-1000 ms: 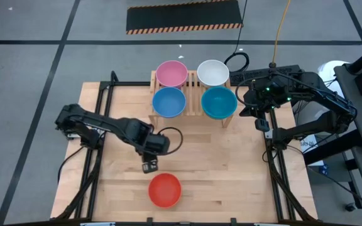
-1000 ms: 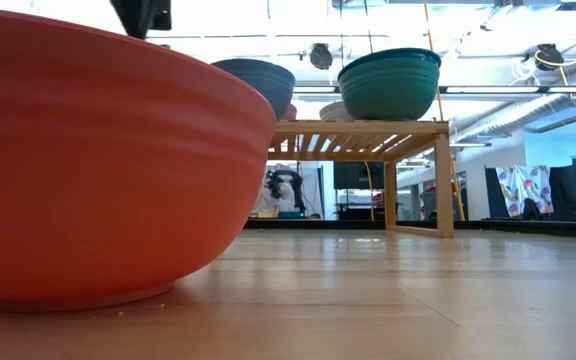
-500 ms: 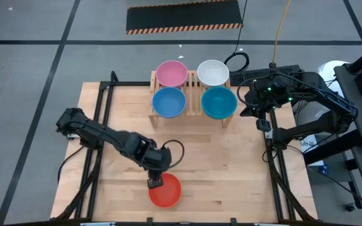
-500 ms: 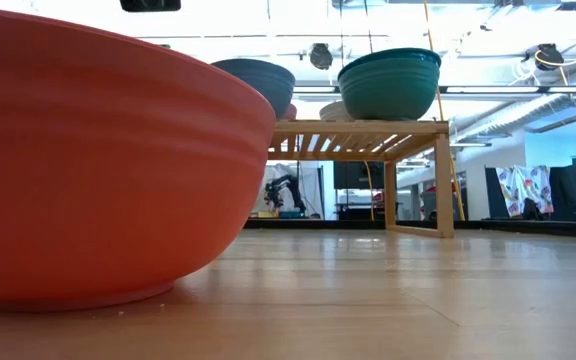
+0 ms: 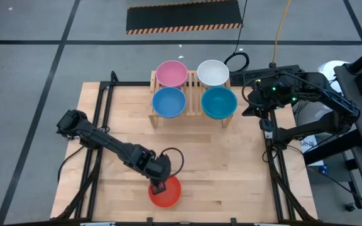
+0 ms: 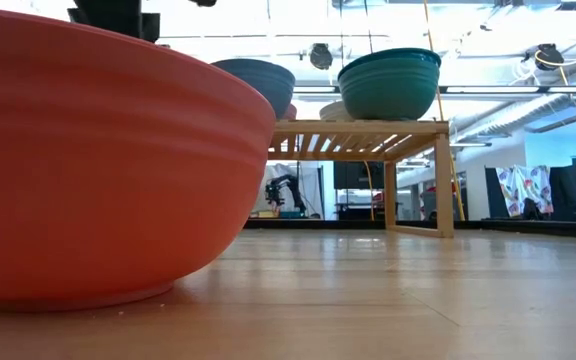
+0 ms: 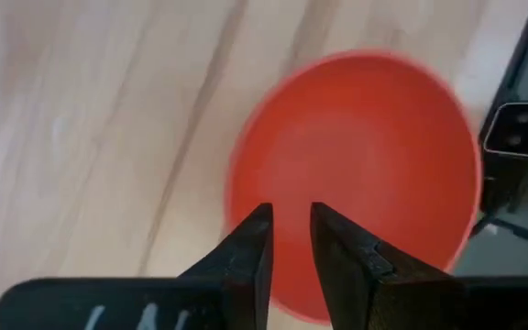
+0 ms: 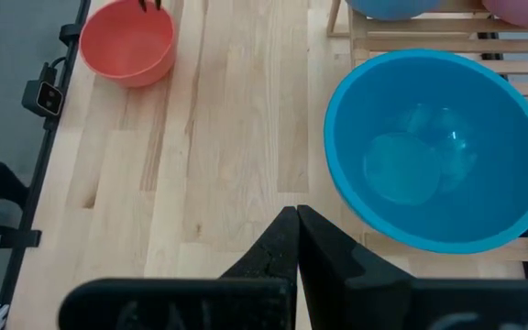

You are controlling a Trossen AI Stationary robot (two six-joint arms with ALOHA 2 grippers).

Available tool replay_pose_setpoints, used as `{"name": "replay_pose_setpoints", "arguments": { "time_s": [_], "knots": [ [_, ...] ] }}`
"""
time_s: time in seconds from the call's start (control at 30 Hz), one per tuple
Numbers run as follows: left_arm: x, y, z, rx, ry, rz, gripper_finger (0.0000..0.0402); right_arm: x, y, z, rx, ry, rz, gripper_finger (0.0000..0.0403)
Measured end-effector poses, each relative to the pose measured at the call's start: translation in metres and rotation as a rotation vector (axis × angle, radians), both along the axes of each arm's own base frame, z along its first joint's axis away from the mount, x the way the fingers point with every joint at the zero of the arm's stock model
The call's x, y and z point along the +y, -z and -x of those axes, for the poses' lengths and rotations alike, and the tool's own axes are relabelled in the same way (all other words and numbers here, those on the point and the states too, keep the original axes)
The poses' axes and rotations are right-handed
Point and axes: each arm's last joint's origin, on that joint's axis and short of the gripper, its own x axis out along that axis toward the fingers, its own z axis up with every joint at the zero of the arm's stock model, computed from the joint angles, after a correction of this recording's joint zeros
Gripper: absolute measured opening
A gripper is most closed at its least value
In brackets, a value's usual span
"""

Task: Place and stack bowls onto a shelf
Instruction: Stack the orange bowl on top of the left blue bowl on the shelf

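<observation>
The left gripper (image 5: 159,187) reaches low over the red bowl's (image 5: 167,193) rim near the table's (image 5: 231,169) front edge, jaws narrowly parted. Right gripper (image 8: 297,229), jaws closed, waits beside the shelf (image 5: 193,94) holding four empty bowls.

Two dark, jointed arms trail black looping cables; the left gripper (image 7: 289,240) has tapered black fingers.
</observation>
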Motion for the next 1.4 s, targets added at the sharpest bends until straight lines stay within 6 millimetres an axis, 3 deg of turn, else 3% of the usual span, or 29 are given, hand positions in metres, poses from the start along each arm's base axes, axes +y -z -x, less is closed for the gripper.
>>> {"name": "replay_pose_setpoints", "arguments": {
  "time_s": [0.2,0.63,1.07,1.23,1.4],
  "knots": [
    [0.005,0.018,0.006,0.047,-0.072,-0.035,0.0083,0.000,0.000,0.001,-0.002,0.000,0.000,0.0000],
    [0.003,0.035,0.005,0.002,-0.083,0.027,0.0083,0.000,0.000,0.000,-0.002,0.000,0.000,0.0000],
    [0.004,0.035,0.004,-0.038,-0.065,-0.044,0.0083,0.000,0.000,0.000,-0.002,-0.001,0.000,0.0000],
    [-0.002,0.017,0.002,-0.097,0.024,-0.074,0.0081,0.000,0.000,0.000,-0.002,0.000,-0.001,0.0000],
    [-0.001,0.013,0.007,-0.037,0.047,-0.098,0.0081,0.000,0.000,0.000,-0.003,0.000,-0.001,0.0000]
  ]
}}
